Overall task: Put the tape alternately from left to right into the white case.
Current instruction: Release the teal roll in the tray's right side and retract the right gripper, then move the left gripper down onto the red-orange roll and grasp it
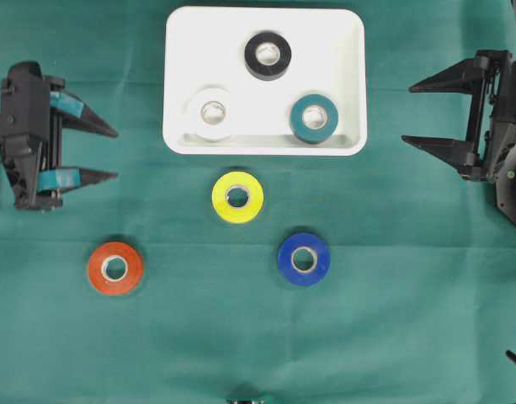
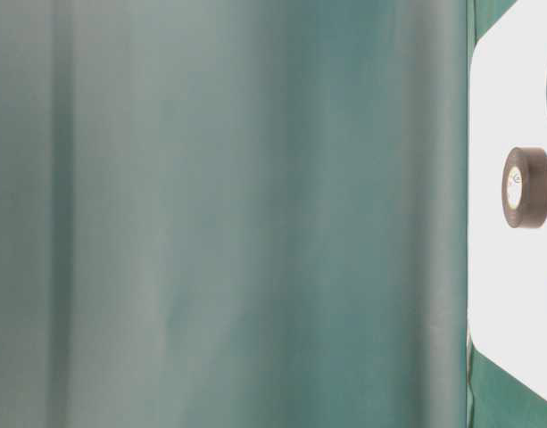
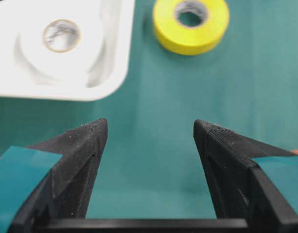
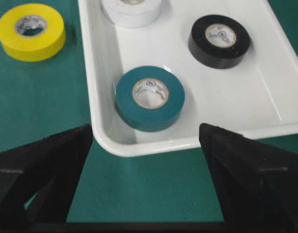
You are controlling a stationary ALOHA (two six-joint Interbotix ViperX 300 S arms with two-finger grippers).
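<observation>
The white case lies at the top middle of the green cloth and holds three rolls of tape: black, white and teal. Below it, on the cloth, lie a yellow roll, a blue roll and a red-orange roll. My left gripper hovers open and empty at the left edge, pointing right. At the right edge my right gripper stands open and empty, pointing left. The left wrist view shows the white roll and yellow roll; the right wrist view shows the teal roll.
Green cloth covers the whole table. The table-level view shows mostly blurred cloth, with the case's edge and the black roll at its right side. A small dark object sits at the bottom edge of the overhead view.
</observation>
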